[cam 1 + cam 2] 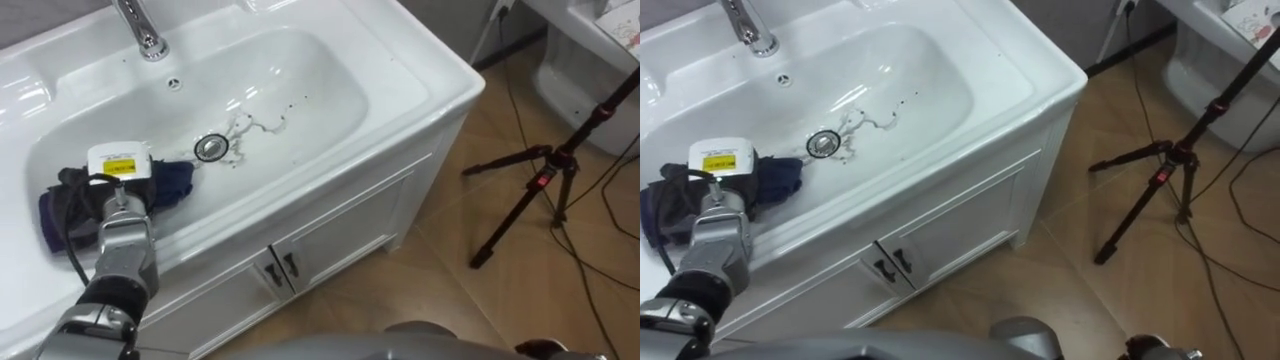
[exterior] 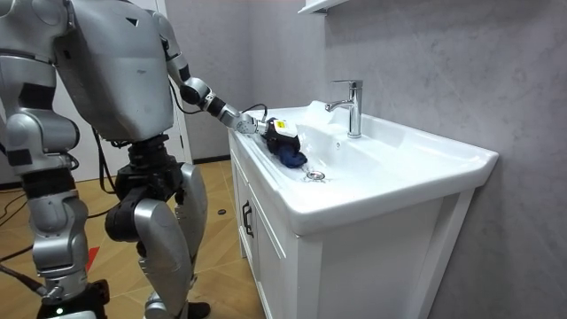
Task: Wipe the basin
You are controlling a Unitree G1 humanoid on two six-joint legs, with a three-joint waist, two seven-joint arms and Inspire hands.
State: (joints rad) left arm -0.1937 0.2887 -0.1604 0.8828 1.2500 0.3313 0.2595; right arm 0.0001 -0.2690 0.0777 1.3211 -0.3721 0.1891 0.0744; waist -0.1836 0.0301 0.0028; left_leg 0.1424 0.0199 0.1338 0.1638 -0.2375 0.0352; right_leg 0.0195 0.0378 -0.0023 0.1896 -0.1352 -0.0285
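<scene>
The white basin [image 1: 330, 70] sits in a white vanity, with a chrome tap [image 1: 140, 30] at its back and a drain [image 1: 211, 147] in its floor. Thin dark smears [image 1: 255, 125] trail just right of the drain. A dark blue cloth [image 1: 172, 182] lies bunched on the basin floor left of the drain. My left hand [image 1: 112, 185] rests on top of it with fingers curled down into the cloth. In the room view I stand in front of the vanity, my left hand [image 2: 276, 131] reaching into the basin. My right hand [image 2: 66, 299] hangs at my side.
The vanity's cabinet doors [image 1: 290, 265] are closed below the basin. A black tripod [image 1: 545, 185] with cables stands on the wooden floor to the right. Behind it is a white fixture [image 1: 590, 70].
</scene>
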